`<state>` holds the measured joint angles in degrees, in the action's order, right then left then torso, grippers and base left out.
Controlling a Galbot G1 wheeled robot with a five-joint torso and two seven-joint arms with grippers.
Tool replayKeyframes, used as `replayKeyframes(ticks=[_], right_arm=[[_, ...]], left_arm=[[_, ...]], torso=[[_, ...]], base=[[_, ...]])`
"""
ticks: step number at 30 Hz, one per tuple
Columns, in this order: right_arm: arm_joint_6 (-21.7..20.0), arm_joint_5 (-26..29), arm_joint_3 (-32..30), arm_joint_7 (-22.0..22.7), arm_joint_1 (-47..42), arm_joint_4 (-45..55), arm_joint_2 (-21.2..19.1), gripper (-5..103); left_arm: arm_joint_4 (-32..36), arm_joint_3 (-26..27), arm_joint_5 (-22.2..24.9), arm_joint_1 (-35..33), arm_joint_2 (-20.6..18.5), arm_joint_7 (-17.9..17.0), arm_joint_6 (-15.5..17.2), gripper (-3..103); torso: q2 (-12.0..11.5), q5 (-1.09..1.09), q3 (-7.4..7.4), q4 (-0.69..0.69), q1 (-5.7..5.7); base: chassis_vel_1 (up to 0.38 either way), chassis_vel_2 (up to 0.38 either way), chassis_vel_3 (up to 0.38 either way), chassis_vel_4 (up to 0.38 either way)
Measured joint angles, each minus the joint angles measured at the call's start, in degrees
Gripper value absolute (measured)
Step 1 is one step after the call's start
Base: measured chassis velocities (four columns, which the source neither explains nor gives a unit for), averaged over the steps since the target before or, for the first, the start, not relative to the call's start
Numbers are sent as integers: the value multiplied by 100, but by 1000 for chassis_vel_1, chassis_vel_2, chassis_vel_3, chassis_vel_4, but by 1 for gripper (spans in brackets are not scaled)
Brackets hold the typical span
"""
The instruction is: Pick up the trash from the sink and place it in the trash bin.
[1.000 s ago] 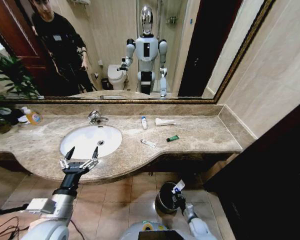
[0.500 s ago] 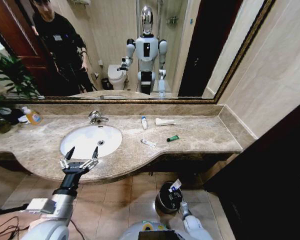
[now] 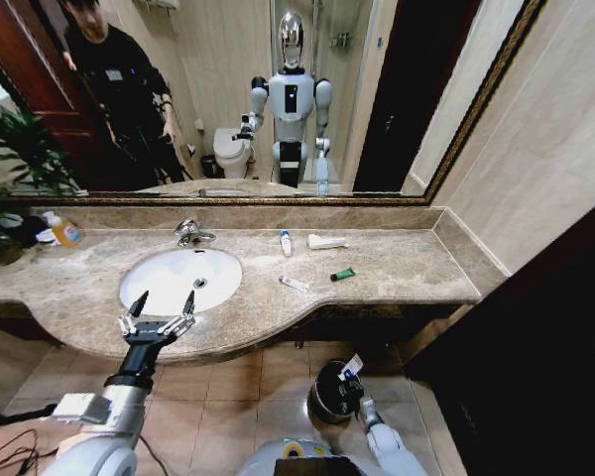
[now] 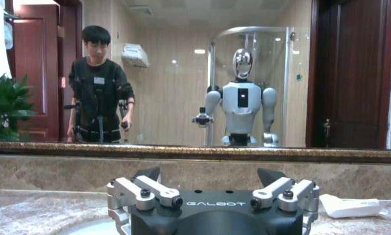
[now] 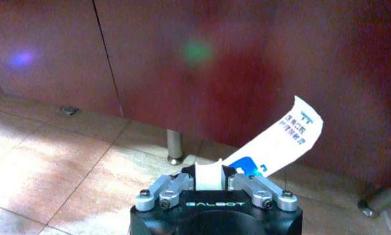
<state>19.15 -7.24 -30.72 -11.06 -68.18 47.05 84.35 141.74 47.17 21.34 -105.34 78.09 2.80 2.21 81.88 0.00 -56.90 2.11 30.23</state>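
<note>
- The right hand (image 3: 349,382), at the frame's lower middle, is clamped on a white-and-blue packet (image 5: 274,142) directly over the black trash bin (image 3: 323,397) on the floor.
- The left hand (image 3: 161,309), fingers apart, hovers at the desk's front edge before the sink (image 3: 154,283).
- Small tubes (image 3: 295,285) lie on the desk (image 3: 407,263) right of the sink.

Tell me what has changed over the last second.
The right gripper, shut on the white-and-blue packet, shifted slightly back and forth over the trash bin and has not let go. The left gripper stays open at the sink; the counter's items stay put.
</note>
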Motion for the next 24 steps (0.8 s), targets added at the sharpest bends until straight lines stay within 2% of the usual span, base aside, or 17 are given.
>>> replayKeyframes(ticks=[1, 5, 7, 8, 10, 11, 12, 15, 16, 18, 19, 21, 24], right_arm=[[0, 0, 0, 0, 0, 0, 0, 20], [-132, -59, 9, -46, -83, 132, -13, 41], [-134, -63, 10, -47, -88, 133, -9, 41], [-135, -69, 11, -39, -91, 135, 1, 51], [-135, -71, 14, -33, -94, 136, 5, 51], [-135, -73, 19, -30, -103, 140, 7, 62], [-135, -74, 20, -30, -106, 141, 7, 62], [-137, -77, 27, -27, -123, 159, -2, 79], [-137, -77, 27, -27, -123, 159, -2, 79], [-147, -77, 29, -27, -141, 180, -8, 89], [-147, -77, 29, -27, -141, 180, -8, 89], [-164, -76, 35, -28, -164, 208, -9, 98], [-169, -75, 37, -26, -176, 226, -1, 99]], left_arm=[[0, 0, 0, 0, 0, 0, 0, 100], [0, 0, 0, 0, 0, 0, 0, 100], [0, 0, 0, 0, 0, 0, 0, 100], [0, 0, 0, 0, 0, 0, 0, 100], [0, 0, 0, 0, 0, 0, 0, 100], [0, 0, 0, 0, 0, 0, 0, 100], [0, 0, 0, 0, 0, 0, 0, 100], [0, 0, 0, 0, 0, 0, 0, 100], [0, 0, 0, 0, 0, 0, 0, 100], [0, 0, 0, 0, 0, 0, 0, 100], [0, 0, 0, 0, 0, 0, 0, 100], [0, 0, 0, 0, 0, 0, 0, 100], [0, 0, 0, 0, 0, 0, 0, 100]], torso=[[0, 0, 0, 0, 0], [0, 0, 0, 0, 0], [0, 0, 0, 0, 0], [0, 0, 0, 0, 0], [0, 0, 0, 0, 0], [0, 0, 0, 0, 0], [0, 0, 0, 0, 0], [0, 0, 0, 0, 0], [0, 0, 0, 0, 0], [0, 0, 0, 0, 0], [0, 0, 0, 0, 0], [0, 0, 0, 0, 0], [0, 0, 0, 0, 0]], base=[[0, 0, 0, 0], [0, 0, 0, 0], [0, 0, 0, 0], [0, 0, 0, 0], [0, 0, 0, 0], [0, 0, 0, 0], [0, 0, 0, 0], [0, 0, 0, 0], [0, 0, 0, 0], [0, 0, 0, 0], [0, 0, 0, 0], [0, 0, 0, 0], [0, 0, 0, 0]])
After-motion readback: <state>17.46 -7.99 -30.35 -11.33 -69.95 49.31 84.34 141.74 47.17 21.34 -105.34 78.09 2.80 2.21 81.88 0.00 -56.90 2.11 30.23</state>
